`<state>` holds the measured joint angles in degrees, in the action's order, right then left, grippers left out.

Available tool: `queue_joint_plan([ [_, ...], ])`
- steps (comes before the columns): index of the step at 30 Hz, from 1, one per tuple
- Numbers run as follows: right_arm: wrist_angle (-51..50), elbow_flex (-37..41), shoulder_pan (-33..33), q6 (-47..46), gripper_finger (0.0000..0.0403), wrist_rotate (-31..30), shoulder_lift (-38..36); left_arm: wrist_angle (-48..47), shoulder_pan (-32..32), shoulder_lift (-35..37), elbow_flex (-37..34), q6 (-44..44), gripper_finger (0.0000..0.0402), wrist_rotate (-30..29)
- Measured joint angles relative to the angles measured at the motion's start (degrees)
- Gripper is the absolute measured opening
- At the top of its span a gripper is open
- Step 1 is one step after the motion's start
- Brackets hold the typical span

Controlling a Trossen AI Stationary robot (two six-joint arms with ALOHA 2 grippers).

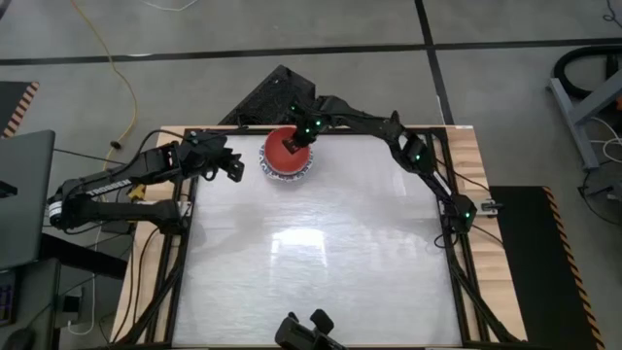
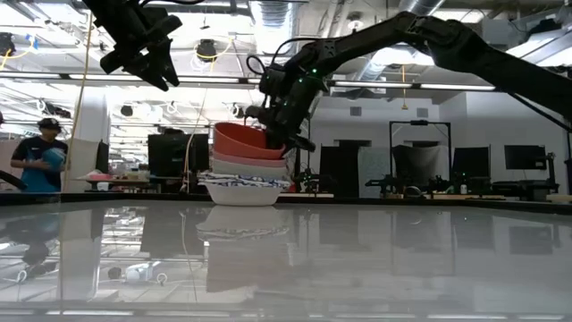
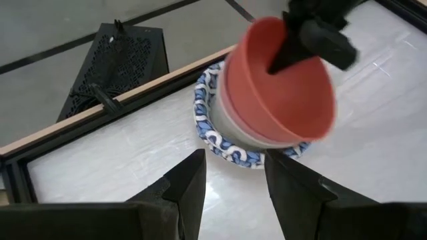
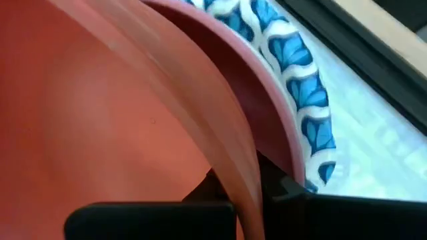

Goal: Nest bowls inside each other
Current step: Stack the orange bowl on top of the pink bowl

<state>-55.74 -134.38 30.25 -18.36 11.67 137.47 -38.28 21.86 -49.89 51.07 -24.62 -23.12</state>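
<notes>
The red bowl (image 1: pixel 287 148) sits tilted at the top of a stack of bowls (image 2: pixel 243 174) at the far side of the table (image 1: pixel 321 253), a little left of the middle. In the low view its left rim stands higher than the right, so it is not seated level in the pink bowl (image 2: pixel 248 160) directly under it. Below the pink one a plain white bowl (image 3: pixel 233 128) shows as a pale band, and the stack rests on white bowls with blue-patterned scalloped rims (image 2: pixel 241 182) (how many of these are nested cannot be told from any view). The blue pattern also shows in the right wrist view, just beyond the pink rim (image 4: pixel 273 113).

The right gripper (image 1: pixel 297 143) is clamped on the red bowl's far-right rim: the right wrist view shows the red wall (image 4: pixel 120 127) pinched between the two dark fingers, one inside and one outside. The right arm reaches in from the table's right edge, bending over the far right corner down to the stack.

The left gripper (image 1: pixel 231 165) hangs in the air just left of the stack, apart from it, with its jaws spread and nothing between them; its fingers (image 3: pixel 183 190) frame the stack in the left wrist view. In the low view it is well above the table (image 2: pixel 143 54).

Beyond the far edge, on the floor, lies a black perforated panel (image 3: pixel 117 63). A person (image 2: pixel 40 156) stands in the room behind, at far left.
</notes>
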Motion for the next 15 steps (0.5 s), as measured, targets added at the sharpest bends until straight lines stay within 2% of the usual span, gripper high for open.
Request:
queue_joint_plan([
  [15, -0.37, -0.25, 0.16, 0.21, 0.0026, -0.57, 2.25, -0.09, 0.05, 0.01, 0.00, 0.17, 0.0142, 0.10],
])
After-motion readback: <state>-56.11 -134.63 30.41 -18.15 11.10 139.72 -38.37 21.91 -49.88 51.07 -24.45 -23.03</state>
